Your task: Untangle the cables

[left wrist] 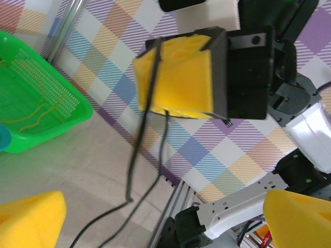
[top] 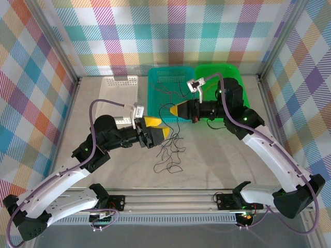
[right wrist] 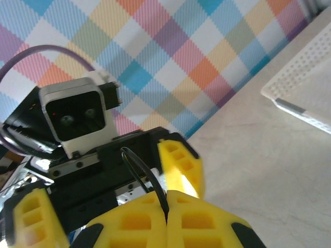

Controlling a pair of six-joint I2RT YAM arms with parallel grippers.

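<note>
Right gripper (right wrist: 166, 219) is clamped tight on a dark cable (left wrist: 135, 155), pinched at the very end of its jaws, with two strands dangling below. Left gripper (top: 159, 129) gapes wide facing it and holds nothing. The strands run down between its fingers (left wrist: 31, 219). The other cables (top: 168, 152) lie heaped on the table (top: 217, 155) beneath both. My call: left closes on one strand just under right's pinch, then draws away slowly. A jerk would tighten the knot.

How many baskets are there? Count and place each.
3, along the back: white basket at left, teal basket in the middle, green basket at right; none seems hidden.
</note>
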